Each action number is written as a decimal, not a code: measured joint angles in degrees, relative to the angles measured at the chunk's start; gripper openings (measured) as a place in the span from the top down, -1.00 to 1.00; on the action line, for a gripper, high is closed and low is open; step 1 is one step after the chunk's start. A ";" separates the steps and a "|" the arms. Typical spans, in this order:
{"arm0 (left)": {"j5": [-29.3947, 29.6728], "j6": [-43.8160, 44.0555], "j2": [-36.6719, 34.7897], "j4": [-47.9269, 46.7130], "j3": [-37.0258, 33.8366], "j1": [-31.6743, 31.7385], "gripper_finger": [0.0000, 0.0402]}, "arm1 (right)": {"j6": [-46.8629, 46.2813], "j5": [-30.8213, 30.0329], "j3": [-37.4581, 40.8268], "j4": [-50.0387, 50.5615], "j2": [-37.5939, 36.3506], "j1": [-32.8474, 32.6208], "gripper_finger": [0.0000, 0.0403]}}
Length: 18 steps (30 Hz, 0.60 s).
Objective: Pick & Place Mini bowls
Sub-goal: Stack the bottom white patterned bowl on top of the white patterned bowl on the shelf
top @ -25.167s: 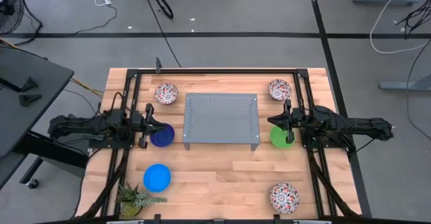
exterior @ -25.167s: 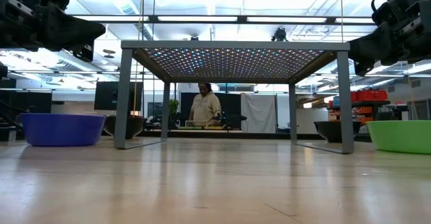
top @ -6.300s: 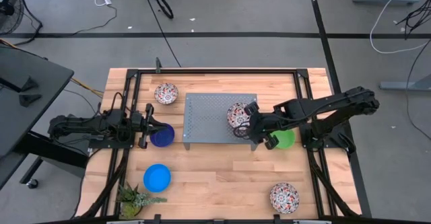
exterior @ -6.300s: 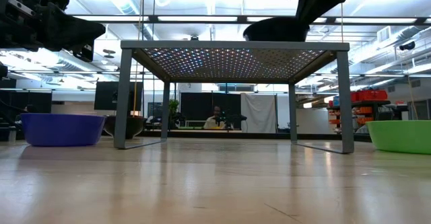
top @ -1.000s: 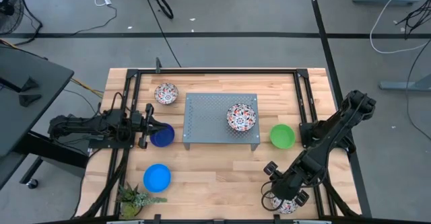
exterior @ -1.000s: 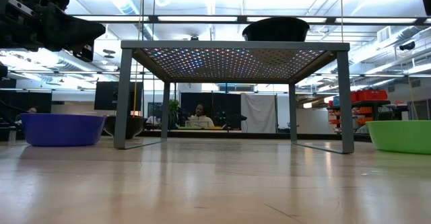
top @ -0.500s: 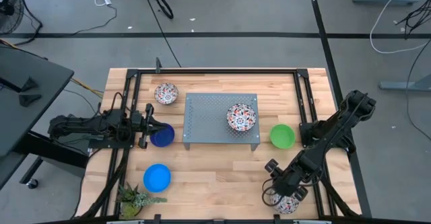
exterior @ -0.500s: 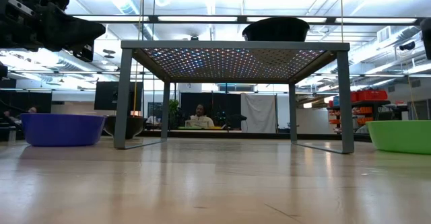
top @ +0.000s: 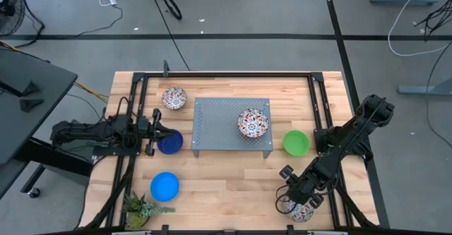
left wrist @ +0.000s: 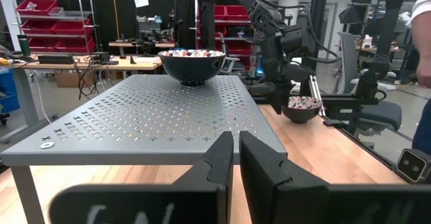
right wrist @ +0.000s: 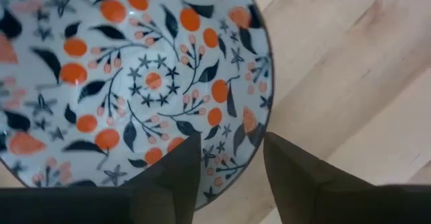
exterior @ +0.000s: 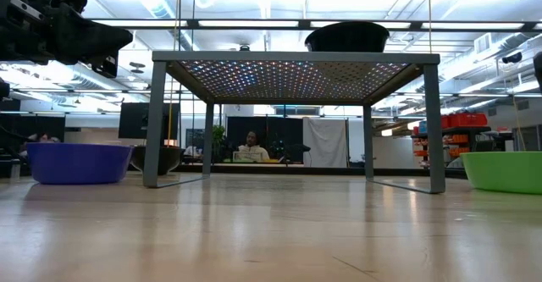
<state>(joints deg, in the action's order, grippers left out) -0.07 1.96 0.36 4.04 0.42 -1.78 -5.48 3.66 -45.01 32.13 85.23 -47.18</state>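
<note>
My right gripper (right wrist: 232,163) hangs over the floral mini bowl (top: 302,212) at the table's near right, fingers pointing down and apart. One finger (right wrist: 172,177) is over the inside and the other (right wrist: 296,177) outside the rim. A second floral bowl (top: 253,122) sits on the grey perforated tray (top: 212,115), and a third (top: 174,97) rests on the table at the far left. The green bowl (top: 296,142), dark blue bowl (top: 169,142) and bright blue bowl (top: 164,186) rest on the wood. My left gripper (left wrist: 236,150) waits shut beside the dark blue bowl. My right gripper comes at the floral bowl from above, its fingers on either side of the rim (right wrist: 259,133). The bowl sits flat on the table. Whether either finger touches the rim, I cannot tell.
A small spiky green plant (top: 141,208) stands at the near left corner. Black rails (top: 138,108) run along the table's left and right sides. Bare wood (top: 233,185) lies between the tray and the near edge. A person sits far off in the room (exterior: 248,146).
My right gripper has moved across from beside the green bowl and come down over the near-right floral bowl; the bowl has not moved.
</note>
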 joint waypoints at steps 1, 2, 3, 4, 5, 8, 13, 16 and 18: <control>0.01 0.00 0.00 -0.01 -0.01 -0.02 0.84 | -0.06 0.05 0.00 -0.08 0.00 0.00 0.26; 0.01 0.00 0.00 -0.01 -0.01 -0.02 0.84 | -0.07 0.09 0.00 -0.08 0.00 0.00 0.30; 0.00 0.01 -0.01 0.00 0.01 -0.02 0.84 | -0.07 0.12 0.00 -0.08 0.00 0.01 0.33; 0.01 0.00 -0.01 0.00 0.00 -0.02 0.84 | -0.07 0.26 0.00 -0.08 0.00 0.02 0.38; 0.01 0.00 -0.02 -0.01 -0.01 -0.02 0.84 | -0.07 0.34 0.00 -0.08 0.00 0.02 0.42; 0.01 0.00 0.00 -0.01 0.00 -0.01 0.84 | -0.07 0.39 -0.01 -0.11 0.00 0.02 0.53; 0.00 0.00 0.00 -0.01 0.00 -0.01 0.84 | -0.11 0.62 -0.04 -0.30 0.00 0.02 0.69; 0.01 0.00 -0.01 -0.01 0.00 -0.02 0.84 | -0.11 1.33 -0.13 -0.45 -0.09 0.02 0.76; 0.01 0.00 0.00 -0.01 0.00 -0.01 0.84 | -0.10 1.96 -0.15 -0.78 -0.13 0.04 0.78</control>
<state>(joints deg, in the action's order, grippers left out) -0.05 1.96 0.36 4.03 0.42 -1.79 -5.58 5.63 -45.17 31.36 85.10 -47.13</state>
